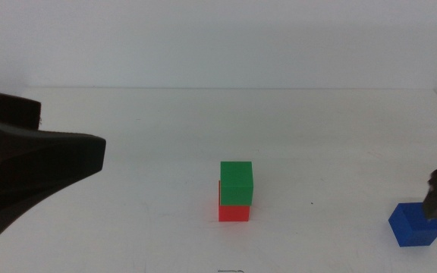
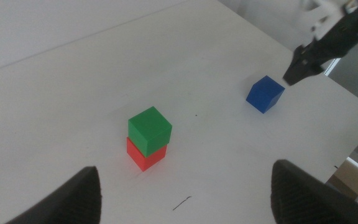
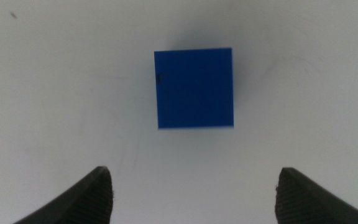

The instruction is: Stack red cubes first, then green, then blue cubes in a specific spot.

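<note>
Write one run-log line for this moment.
stack: green cube on red cube | blue cube on table | right gripper open above blue | left gripper open, waiting

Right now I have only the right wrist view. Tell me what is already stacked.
Observer: The green cube sits on the red cube, on the white table.
Operator: My right gripper is open over the blue cube. Say where that stack lies from it.
Observer: In the middle view the stack stands well to the left of the blue cube, apart from it.
Operator: Report the left gripper.
Observer: The left gripper hangs at the table's left side, jaws open, holding nothing.
</note>
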Action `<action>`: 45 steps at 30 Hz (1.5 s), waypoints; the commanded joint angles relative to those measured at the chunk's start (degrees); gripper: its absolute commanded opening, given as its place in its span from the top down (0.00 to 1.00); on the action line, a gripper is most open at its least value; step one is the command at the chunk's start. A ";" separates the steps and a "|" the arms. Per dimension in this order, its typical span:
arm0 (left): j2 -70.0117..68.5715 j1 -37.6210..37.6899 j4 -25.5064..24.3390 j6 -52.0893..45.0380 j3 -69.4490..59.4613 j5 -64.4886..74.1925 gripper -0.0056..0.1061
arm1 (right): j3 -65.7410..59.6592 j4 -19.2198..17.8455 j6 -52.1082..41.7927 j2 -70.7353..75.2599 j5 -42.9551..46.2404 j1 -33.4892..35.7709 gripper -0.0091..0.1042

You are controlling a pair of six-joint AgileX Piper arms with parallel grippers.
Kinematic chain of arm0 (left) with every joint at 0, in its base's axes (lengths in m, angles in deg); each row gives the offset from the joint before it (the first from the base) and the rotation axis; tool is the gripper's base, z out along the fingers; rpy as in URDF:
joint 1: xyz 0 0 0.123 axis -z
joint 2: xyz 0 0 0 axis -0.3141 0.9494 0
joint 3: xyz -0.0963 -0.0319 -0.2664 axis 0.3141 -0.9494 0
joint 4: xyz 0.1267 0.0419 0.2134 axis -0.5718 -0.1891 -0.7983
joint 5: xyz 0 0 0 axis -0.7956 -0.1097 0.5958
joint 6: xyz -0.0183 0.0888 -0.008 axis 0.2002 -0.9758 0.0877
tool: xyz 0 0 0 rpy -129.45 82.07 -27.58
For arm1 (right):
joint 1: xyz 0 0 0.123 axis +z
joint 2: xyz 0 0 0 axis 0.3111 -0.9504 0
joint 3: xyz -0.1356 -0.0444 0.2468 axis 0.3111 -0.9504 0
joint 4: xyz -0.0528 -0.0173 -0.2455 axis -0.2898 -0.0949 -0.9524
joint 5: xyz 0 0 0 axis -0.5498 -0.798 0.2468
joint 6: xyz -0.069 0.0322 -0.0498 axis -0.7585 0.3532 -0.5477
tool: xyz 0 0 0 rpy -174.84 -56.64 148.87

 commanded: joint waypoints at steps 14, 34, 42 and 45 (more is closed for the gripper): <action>-0.05 0.00 1.42 0.70 1.33 -3.95 0.11 | 1.99 -1.90 -10.26 -10.74 13.87 2.08 0.15; -0.05 0.00 1.42 0.70 1.33 -4.01 0.11 | 9.82 -6.90 2.52 -14.41 -1.70 7.85 0.93; -0.05 0.00 1.48 0.70 1.33 -4.01 0.11 | 34.81 -14.81 28.92 -14.70 -17.35 26.35 0.93; -0.05 0.00 1.42 0.70 1.33 -4.01 0.11 | 40.31 -14.59 31.60 -18.62 -17.35 32.09 0.93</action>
